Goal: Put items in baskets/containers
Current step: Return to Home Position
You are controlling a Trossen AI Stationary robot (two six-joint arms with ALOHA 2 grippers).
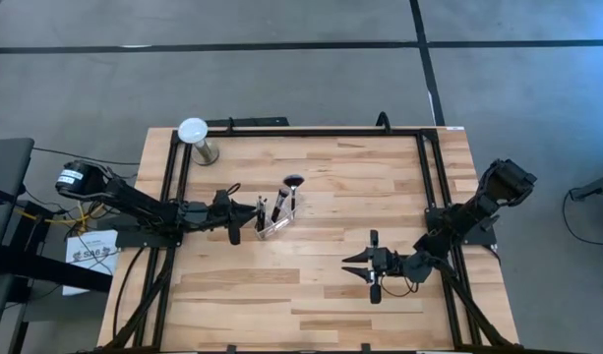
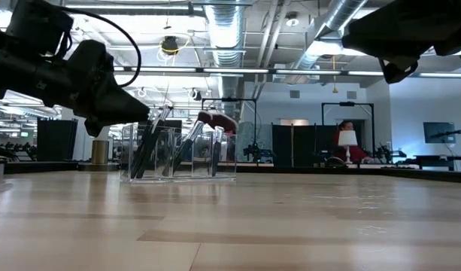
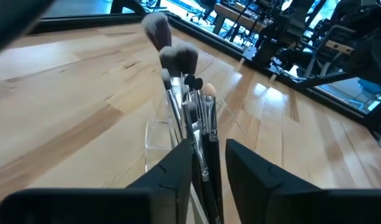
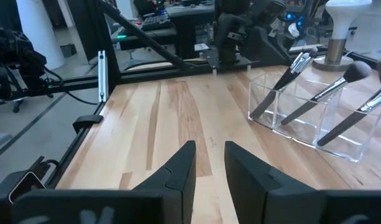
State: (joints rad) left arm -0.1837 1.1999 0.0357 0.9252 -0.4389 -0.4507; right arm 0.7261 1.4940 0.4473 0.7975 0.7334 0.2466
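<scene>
A small clear container (image 1: 274,224) with compartments stands on the wooden table (image 1: 331,187). Several makeup brushes (image 1: 291,192) lean in it, bristles up, handle ends down inside (image 3: 178,62) (image 4: 327,87) (image 2: 191,143). My left gripper (image 1: 244,218) hovers at the container's left end, slanting down toward it. Its fingers are open by a narrow gap (image 3: 209,162), and brush handles show through that gap; I see no finger touching them. My right gripper (image 1: 348,261) is open by a narrow gap (image 4: 209,155) over bare table, right of the container and nearer the near edge.
A white-domed stand with a metal base (image 1: 195,138) sits at the far left corner (image 4: 339,31). A black frame (image 1: 419,138) runs along the far, left and right edges. Bare wood lies between the container and my right gripper.
</scene>
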